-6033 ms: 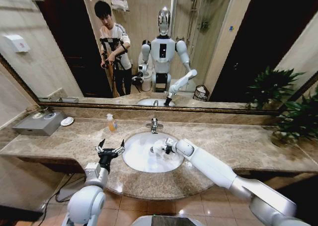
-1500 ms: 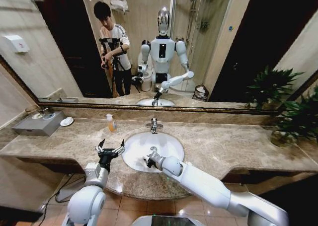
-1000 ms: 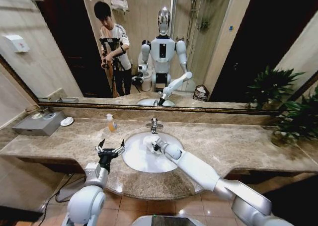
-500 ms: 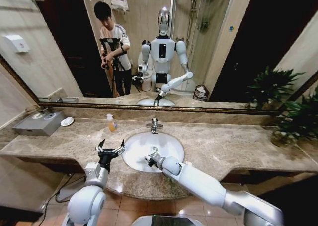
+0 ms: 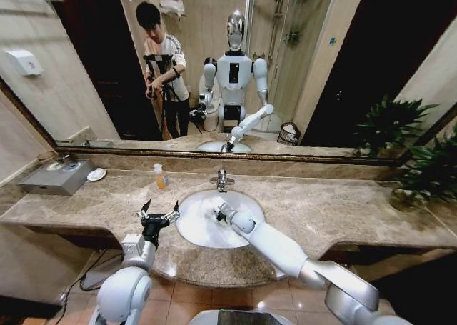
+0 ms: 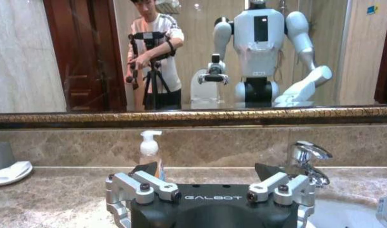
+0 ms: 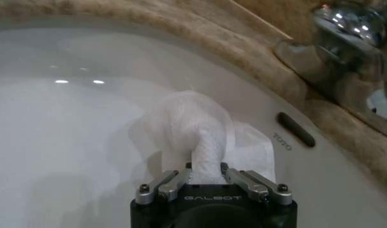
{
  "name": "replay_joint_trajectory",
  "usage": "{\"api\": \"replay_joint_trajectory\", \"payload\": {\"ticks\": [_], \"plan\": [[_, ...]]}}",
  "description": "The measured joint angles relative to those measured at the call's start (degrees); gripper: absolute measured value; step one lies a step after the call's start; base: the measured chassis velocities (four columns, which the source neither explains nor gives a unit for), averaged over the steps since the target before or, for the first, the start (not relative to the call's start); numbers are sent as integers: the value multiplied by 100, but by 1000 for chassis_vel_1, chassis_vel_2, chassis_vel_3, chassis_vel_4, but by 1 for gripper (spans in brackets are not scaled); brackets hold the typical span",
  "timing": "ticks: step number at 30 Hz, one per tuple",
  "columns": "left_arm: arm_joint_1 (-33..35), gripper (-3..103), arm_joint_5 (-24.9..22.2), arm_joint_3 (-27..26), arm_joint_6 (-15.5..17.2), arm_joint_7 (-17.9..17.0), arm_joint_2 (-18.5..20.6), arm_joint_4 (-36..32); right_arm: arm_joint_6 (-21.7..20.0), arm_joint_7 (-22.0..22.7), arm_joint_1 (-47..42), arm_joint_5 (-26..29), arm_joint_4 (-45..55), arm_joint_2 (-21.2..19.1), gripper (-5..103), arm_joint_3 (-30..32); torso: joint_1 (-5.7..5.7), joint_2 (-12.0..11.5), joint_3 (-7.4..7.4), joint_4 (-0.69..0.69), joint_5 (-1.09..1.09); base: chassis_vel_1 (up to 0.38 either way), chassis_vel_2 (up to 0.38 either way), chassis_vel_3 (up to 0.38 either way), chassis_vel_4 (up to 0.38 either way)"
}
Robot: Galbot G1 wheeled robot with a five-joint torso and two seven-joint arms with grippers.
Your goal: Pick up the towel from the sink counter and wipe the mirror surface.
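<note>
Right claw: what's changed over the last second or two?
The right claw, shut on the towel, swept from the basin's near side toward the faucet, back, and now toward the faucet again. The left claw stays open over the counter.

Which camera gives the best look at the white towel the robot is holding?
The right wrist view: the towel sits bunched in the right gripper inside the white basin. The head view shows it small.
</note>
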Motion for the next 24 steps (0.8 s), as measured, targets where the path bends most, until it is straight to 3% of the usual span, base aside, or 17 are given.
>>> {"api": "replay_joint_trajectory", "payload": {"ticks": [8, 15, 24], "plan": [[0, 100, 0, 0, 0, 0, 0, 0, -288, 98, -308, 577, 1016, -335, 12, -649, -1, 0, 0, 2, 3, 0, 0, 0, 0], [0, 100, 0, 0, 0, 0, 0, 0, -540, 93, -287, 714, 1458, -537, 12, -810, -2, 0, 0, 0, 2, 0, 0, 0, 0], [0, 100, 0, 0, 0, 0, 0, 0, 4, 386, 88, 682, 388, 187, 12, -628, -1, 0, 0, 3, 2, 0, 0, 0, 0]]}}
